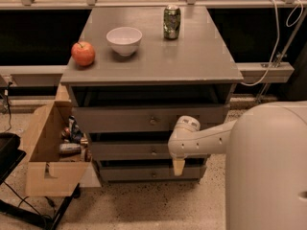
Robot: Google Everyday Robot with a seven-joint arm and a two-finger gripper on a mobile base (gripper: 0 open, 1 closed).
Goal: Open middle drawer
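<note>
The middle drawer (139,151) is the grey front with a small round knob (153,152), second of three in the grey cabinet. A dark gap shows above its front. My gripper (178,166) hangs from the white arm that reaches in from the right. It points down in front of the right half of the middle and bottom drawers, to the right of the knob and a little lower. It holds nothing that I can see.
The top drawer (120,119) and the bottom drawer (129,173) have like knobs. On the cabinet top stand a red apple (83,53), a white bowl (124,40) and a green can (171,21). An open cardboard box (45,152) with clutter stands at the left.
</note>
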